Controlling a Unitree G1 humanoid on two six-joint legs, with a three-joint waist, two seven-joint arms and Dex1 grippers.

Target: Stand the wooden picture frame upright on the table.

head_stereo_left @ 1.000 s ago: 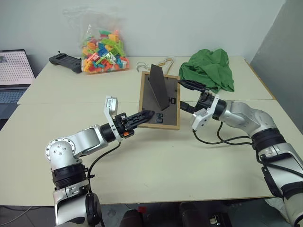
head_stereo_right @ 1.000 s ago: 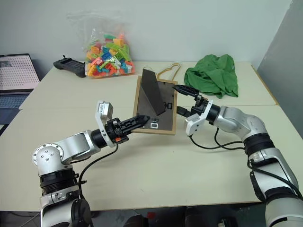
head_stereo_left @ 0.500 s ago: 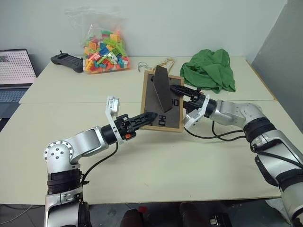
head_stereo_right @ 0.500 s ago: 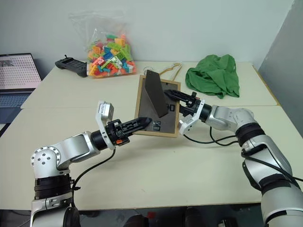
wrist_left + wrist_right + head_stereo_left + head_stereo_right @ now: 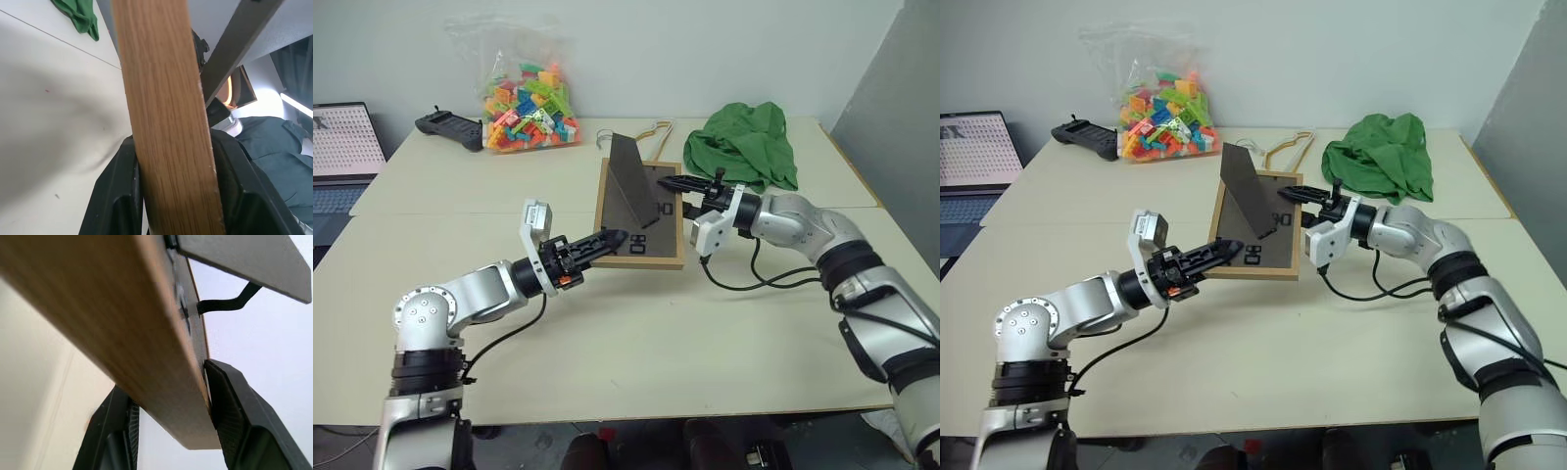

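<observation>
The wooden picture frame (image 5: 642,213) is near the middle of the tabletop (image 5: 636,343), over the seam between the tabletop's two sections, with its dark grey back facing up and its fold-out stand (image 5: 632,180) swung out and rising from the back like a fin. Black marks show on the back close to the frame's near edge. The frame is tilted, and whether any edge of it touches the tabletop cannot be told. The left hand (image 5: 610,238) reaches the frame's near left corner and is clamped on the wooden edge there; in the left wrist view the light-wood rail (image 5: 166,117) runs between its two black fingers (image 5: 115,196). The right hand (image 5: 677,196) comes in from the frame's right side and grips the right rail, one finger over the grey back and one beneath; in the right wrist view the wood (image 5: 112,328) lies between its fingers (image 5: 234,406). Beyond the frame's far edge a wire hanger (image 5: 641,132) lies on the tabletop. To the far right of the frame is a crumpled green cloth (image 5: 744,145), and to its far left a clear bag of coloured blocks (image 5: 529,103) with a black controller (image 5: 450,127) beside it.
</observation>
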